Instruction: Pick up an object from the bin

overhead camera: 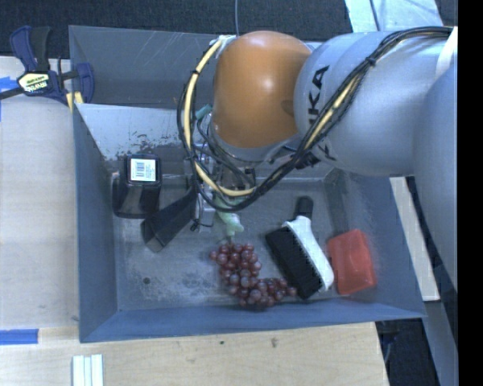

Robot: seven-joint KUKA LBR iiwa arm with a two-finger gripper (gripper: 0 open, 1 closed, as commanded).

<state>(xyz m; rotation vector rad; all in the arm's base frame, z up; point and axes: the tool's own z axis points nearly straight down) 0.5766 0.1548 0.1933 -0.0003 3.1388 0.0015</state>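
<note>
Purple grapes (pixel 241 273), black-bristled brush (pixel 299 257), red block (pixel 352 261)

The arm (pixel 386 119) bears letters "KA"; a white barcode label (pixel 142 170) sits on the black box (pixel 131 201).

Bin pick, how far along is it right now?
Nothing looks lifted yet: the grapes, brush and red block lie on the bin floor. In hand: the gripper is down mid-bin, near the grapes' upper end. Left: grasp and lift.
</note>
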